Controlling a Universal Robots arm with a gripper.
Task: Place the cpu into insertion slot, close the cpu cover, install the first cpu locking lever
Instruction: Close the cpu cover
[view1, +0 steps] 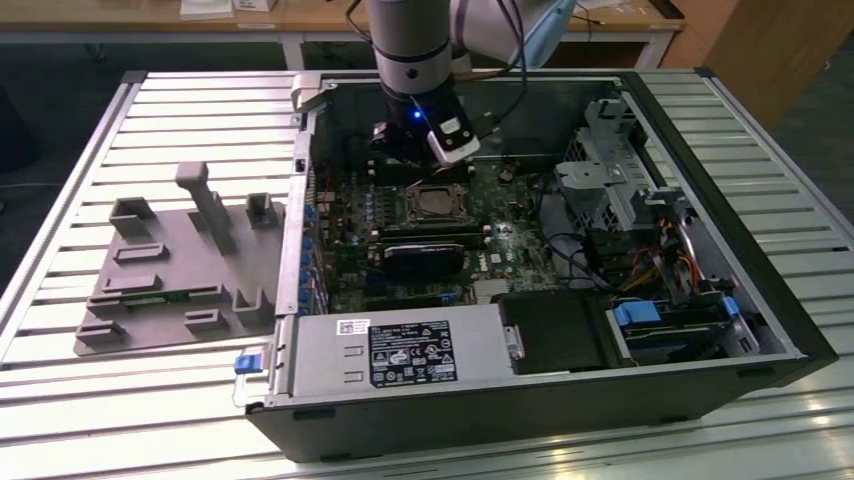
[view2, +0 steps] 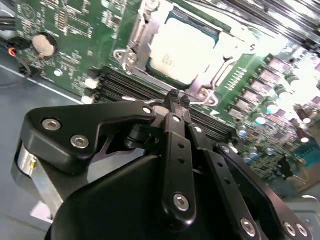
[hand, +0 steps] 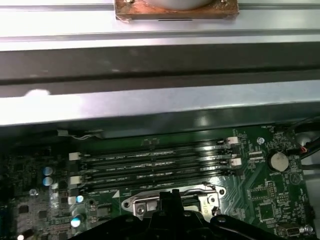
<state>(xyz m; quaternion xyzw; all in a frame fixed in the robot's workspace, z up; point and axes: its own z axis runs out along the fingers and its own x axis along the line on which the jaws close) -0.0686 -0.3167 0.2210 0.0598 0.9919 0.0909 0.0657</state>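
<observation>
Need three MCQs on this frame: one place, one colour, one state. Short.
1. The grey fixture tray lies:
A) on the floor
B) on the slatted table, at the exterior view's left of the computer case
C) inside that case

2. The circuit board is:
A) green
B) blue
C) red

3. The cpu is:
A) lifted clear of the board
B) on the tray
C) seated in the insertion slot

Answers:
1 B, it rests on the slats beside the case.
2 A, green in both wrist views.
3 C, its silver face shows through the cpu cover, with the shut gripper just beside.
</observation>
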